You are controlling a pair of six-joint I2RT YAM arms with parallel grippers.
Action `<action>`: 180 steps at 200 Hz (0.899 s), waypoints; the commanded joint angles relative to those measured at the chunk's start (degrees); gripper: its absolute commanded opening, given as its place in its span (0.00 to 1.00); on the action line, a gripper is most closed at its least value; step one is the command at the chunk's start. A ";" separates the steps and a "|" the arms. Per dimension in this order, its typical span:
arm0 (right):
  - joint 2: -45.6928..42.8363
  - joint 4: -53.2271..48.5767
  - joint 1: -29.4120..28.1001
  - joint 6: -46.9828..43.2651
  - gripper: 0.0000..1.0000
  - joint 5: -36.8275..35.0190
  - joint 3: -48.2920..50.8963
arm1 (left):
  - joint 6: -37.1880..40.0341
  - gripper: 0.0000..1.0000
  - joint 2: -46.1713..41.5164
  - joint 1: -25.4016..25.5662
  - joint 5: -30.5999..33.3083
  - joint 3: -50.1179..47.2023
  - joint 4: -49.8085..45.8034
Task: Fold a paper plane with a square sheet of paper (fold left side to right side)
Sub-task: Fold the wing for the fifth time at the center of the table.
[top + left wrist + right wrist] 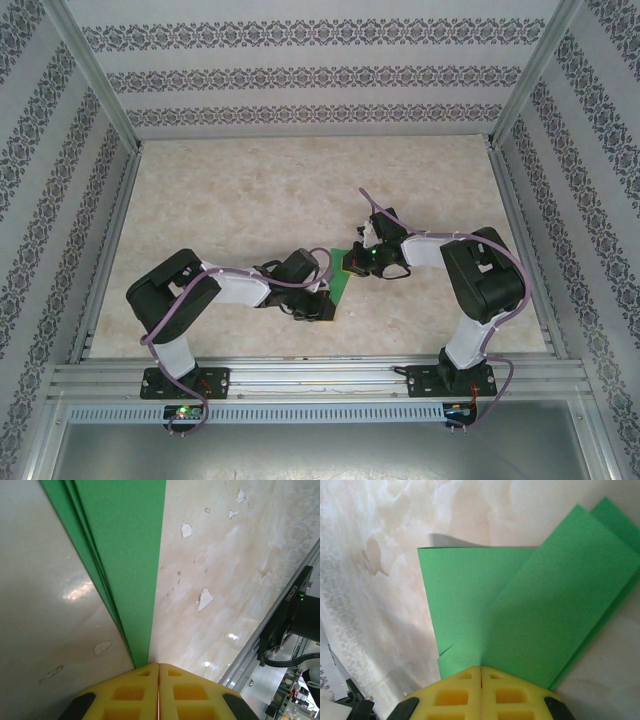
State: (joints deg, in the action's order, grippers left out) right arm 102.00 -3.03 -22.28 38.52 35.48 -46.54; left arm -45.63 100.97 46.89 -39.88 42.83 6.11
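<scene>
Paper plane (344, 284), bright green, part-folded, at centre of frame on pale marbled worktop (250, 200), between 2 claws. Left claw (159, 666) pinched tight on narrow layered end, bottom centre. Right claw (481, 669) clamped tight on wider edge, bottom centre.

Patterned wallpaper walls (320, 75) enclose a marbled tabletop (250, 200).
</scene>
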 commanded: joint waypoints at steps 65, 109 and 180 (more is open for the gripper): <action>-3.48 -6.96 -0.46 -1.26 0.08 -7.79 -1.53 | 5.78 0.14 -11.32 -0.85 8.57 0.03 -5.44; -11.20 -11.97 -1.01 -2.86 0.27 -12.80 -4.14 | 9.74 0.28 -22.53 -4.18 22.17 -4.03 -3.21; -24.79 -22.46 -3.16 -6.65 0.63 -28.50 -3.11 | 15.32 0.58 -36.53 -9.75 36.29 -9.95 -3.07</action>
State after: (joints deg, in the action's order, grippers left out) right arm 81.71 -19.31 -23.86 34.02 16.36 -50.13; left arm -34.13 68.31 38.50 -10.92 34.65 2.87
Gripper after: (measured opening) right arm 0.563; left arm 0.546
